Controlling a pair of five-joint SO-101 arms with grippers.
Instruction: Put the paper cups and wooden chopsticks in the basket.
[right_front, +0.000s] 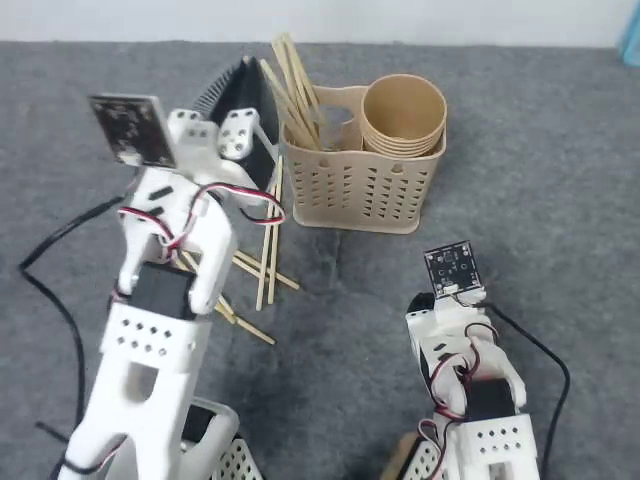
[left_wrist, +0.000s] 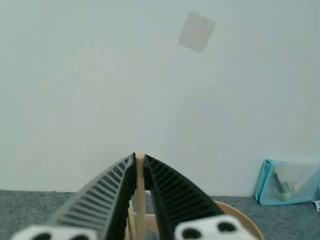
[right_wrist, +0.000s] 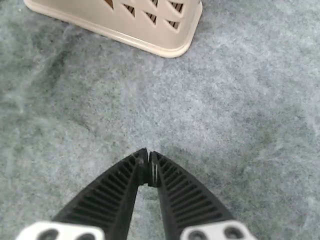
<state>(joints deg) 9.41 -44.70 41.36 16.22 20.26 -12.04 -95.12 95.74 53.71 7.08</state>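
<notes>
My left gripper (left_wrist: 139, 158) is shut on a wooden chopstick (left_wrist: 140, 200) that runs up between its black fingers. In the high view the left gripper (right_front: 248, 70) is raised just left of the beige basket (right_front: 360, 195). Several chopsticks (right_front: 297, 90) lean in the basket's left part and a stack of paper cups (right_front: 403, 115) fills its right part. More chopsticks (right_front: 266, 262) lie on the grey carpet beside the left arm. My right gripper (right_wrist: 148, 156) is shut on nothing, low over bare carpet, a little in front of the basket (right_wrist: 150, 37).
A light blue object (left_wrist: 285, 182) stands by the white wall at the far right (right_front: 632, 40). A black cable (right_front: 50, 300) loops on the carpet left of the left arm. Open carpet lies right of the basket.
</notes>
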